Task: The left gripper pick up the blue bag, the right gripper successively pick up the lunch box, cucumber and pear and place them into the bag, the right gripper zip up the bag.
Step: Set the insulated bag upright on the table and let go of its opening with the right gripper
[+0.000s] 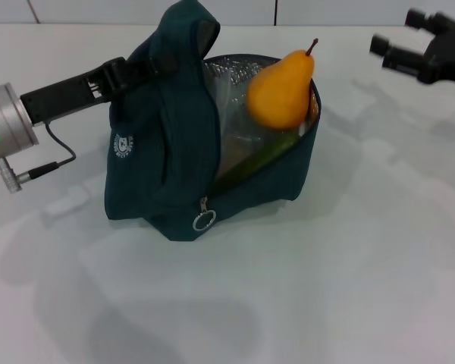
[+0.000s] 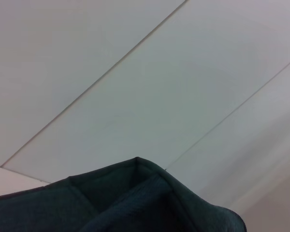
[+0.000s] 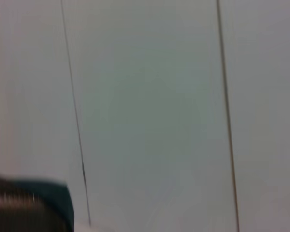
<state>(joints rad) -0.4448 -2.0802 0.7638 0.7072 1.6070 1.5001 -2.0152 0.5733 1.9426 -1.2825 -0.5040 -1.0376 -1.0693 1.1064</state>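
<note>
The blue bag (image 1: pixel 174 152) stands open on the white table, its lid flap pulled up. My left gripper (image 1: pixel 140 67) reaches in from the left and is shut on the bag's raised fabric, which also fills the lower edge of the left wrist view (image 2: pixel 135 203). The orange-yellow pear (image 1: pixel 282 87) rests upright in the bag's mouth against the foil lining (image 1: pixel 231 68). Below it a strip of the green cucumber (image 1: pixel 262 161) shows inside. The lunch box is hidden. My right gripper (image 1: pixel 400 34) hovers open and empty at the far right, apart from the bag.
A ring zipper pull (image 1: pixel 204 221) hangs at the bag's front corner and a round white logo (image 1: pixel 122 145) marks its left side. The white table (image 1: pixel 349 265) extends in front and to the right. A dark teal corner of the bag (image 3: pixel 43 203) shows in the right wrist view.
</note>
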